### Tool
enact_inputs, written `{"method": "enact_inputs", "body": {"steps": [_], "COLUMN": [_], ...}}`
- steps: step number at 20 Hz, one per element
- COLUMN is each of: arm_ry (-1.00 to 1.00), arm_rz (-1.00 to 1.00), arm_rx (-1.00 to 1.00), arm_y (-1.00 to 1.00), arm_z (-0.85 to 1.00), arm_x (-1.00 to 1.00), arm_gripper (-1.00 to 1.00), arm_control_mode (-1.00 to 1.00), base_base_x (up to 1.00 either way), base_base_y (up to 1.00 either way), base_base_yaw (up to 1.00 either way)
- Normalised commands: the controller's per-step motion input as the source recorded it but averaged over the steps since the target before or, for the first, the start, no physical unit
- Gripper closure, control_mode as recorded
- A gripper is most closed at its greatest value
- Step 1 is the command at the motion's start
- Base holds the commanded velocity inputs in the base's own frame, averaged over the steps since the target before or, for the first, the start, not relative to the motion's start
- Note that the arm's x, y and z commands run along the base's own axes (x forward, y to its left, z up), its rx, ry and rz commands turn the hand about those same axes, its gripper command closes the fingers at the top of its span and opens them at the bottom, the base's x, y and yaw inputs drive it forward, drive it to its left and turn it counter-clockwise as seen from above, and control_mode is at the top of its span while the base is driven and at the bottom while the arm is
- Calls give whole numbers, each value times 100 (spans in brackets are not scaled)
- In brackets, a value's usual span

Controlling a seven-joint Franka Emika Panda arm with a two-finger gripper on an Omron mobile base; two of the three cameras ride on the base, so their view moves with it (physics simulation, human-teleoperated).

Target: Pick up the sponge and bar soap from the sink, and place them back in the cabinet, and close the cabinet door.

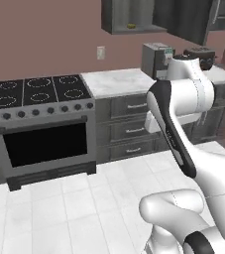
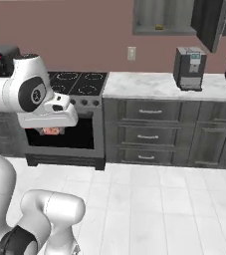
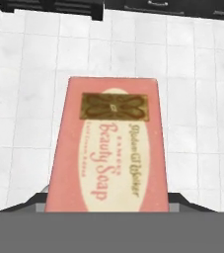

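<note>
The gripper hangs under the white hand in front of the oven, and between its jaws sits the bar soap, one pink block, pinched by its sides. In the hand view the soap rises from the bottom edge towards 12 o'clock, its printed face turned up with a gold emblem near the far end; the fingertips themselves show at its left and right sides, near the bottom edge. In the right base view a bit of pink shows just below the hand, at 6 o'clock from the wrist.

Beneath the soap lies the white tiled floor.

Farther out, at 1 o'clock from the hand in the right base view, the cabinet hangs on the wall with its grey inside showing. One small yellow thing, the sponge, rests on its shelf. The cabinet door stands swung out at the cabinet's 3 o'clock side.

On the marble counter stands one coffee machine, below the cabinet. Three drawers are stacked under the counter. The stove top shows six burner rings.
</note>
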Motion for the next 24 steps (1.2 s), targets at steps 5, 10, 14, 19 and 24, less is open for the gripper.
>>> {"method": "enact_inputs", "body": {"steps": [5,10,14,19,24], "arm_ry": [0,0,0,0,0], "arm_rz": [0,0,0,0,0], "arm_rx": [0,0,0,0,0], "arm_y": [0,0,0,0,0], "arm_z": [0,0,0,0,0], "arm_x": [0,0,0,0,0], "arm_gripper": [100,100,100,100,100], "arm_control_mode": [100,100,100,100,100], "base_base_x": [37,55,82,82,81], "base_base_y": [-12,-30,-52,-60,-43], "base_base_yaw": [-49,-4,0,0,0]}}
